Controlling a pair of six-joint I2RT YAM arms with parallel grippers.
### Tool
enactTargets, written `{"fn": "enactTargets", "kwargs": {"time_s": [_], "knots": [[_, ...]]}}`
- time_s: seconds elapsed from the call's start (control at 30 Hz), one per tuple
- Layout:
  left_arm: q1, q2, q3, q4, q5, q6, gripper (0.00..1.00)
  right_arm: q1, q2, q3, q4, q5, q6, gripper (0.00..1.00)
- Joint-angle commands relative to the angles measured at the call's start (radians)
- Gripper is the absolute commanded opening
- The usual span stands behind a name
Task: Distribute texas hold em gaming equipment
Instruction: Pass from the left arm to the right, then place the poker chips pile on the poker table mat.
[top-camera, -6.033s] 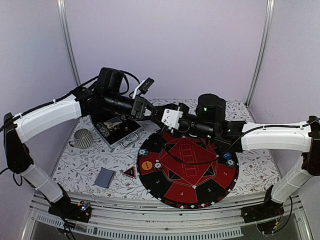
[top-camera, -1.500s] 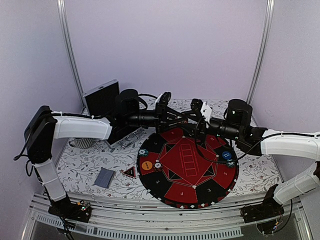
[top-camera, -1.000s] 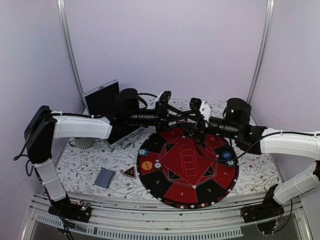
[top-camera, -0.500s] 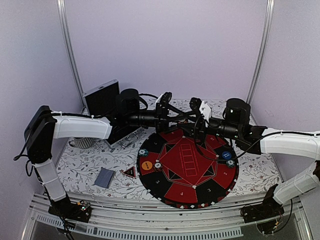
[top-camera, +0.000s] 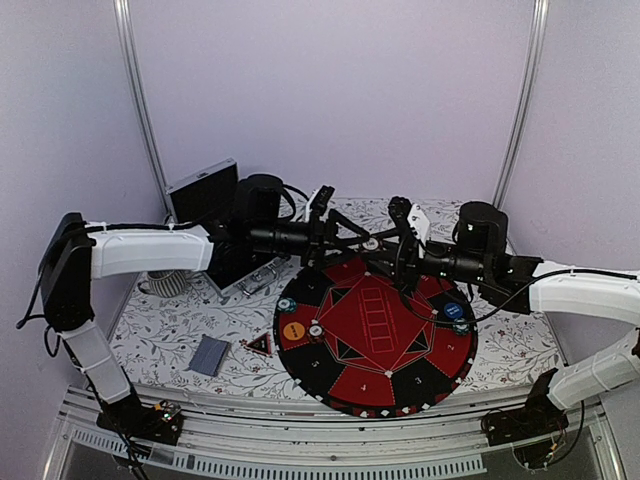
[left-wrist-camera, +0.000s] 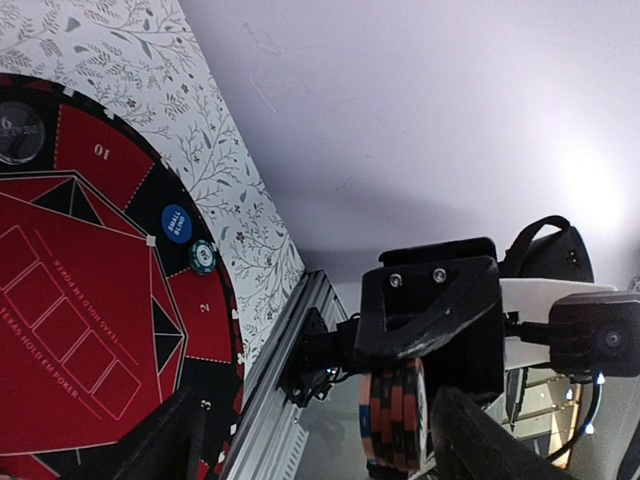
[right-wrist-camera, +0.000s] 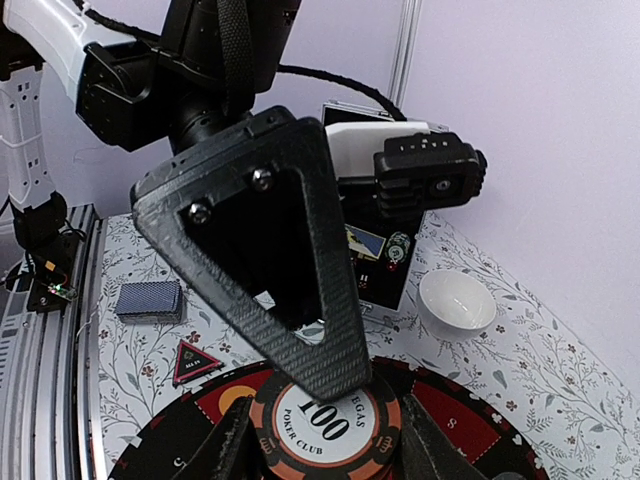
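The right end effector (right-wrist-camera: 326, 445) is clenched on a chip stack (left-wrist-camera: 393, 415), holding it in the air above the far part of the mat (top-camera: 340, 385). The left end effector (left-wrist-camera: 320, 425) faces it with fingers (right-wrist-camera: 335, 340) spread wide on either side of that stack, released. Below the right end effector lie a blue button (left-wrist-camera: 175, 222) and one chip (left-wrist-camera: 203, 257). The card deck (top-camera: 210, 354) lies on the table (top-camera: 160, 320), well away from both.

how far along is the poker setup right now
Done: orange button, blue button and a few chips sit on the mat. In hand: the right gripper grips a chip stack; the left gripper stands open. Left: that stack, and the card deck off the mat.
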Motion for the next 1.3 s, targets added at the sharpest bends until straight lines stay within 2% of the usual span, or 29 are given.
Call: {"fn": "enactTargets", "kwargs": {"time_s": [0.0,0.13,0.23,0.5,0.6,0.73,0.93,1.27], "knots": [[0.013,-0.050,0.047,-0.123,-0.058,0.124,0.82,-0.005,-0.050,-0.045,-0.009,0.014,0.050,0.03],[0.014,-0.041,0.066,-0.141,-0.015,0.155,0.88,-0.006,-0.055,-0.074,-0.012,0.027,0.072,0.03],[0.018,-0.044,0.083,-0.189,-0.008,0.198,0.88,-0.005,-0.063,-0.108,-0.012,0.037,0.102,0.02],[0.044,-0.096,0.087,-0.330,-0.073,0.315,0.88,-0.005,-0.049,-0.259,-0.012,0.102,0.175,0.02],[0.054,-0.115,0.072,-0.349,-0.091,0.328,0.88,0.002,-0.050,-0.340,0.046,0.116,0.239,0.02],[0.066,-0.134,0.048,-0.351,-0.098,0.330,0.88,0.034,-0.083,-0.452,0.137,0.192,0.298,0.02],[0.077,-0.154,0.026,-0.361,-0.103,0.339,0.88,0.042,-0.120,-0.571,0.140,0.311,0.421,0.02],[0.098,-0.173,0.013,-0.361,-0.104,0.342,0.88,0.043,-0.094,-0.626,0.114,0.481,0.573,0.02]]}}
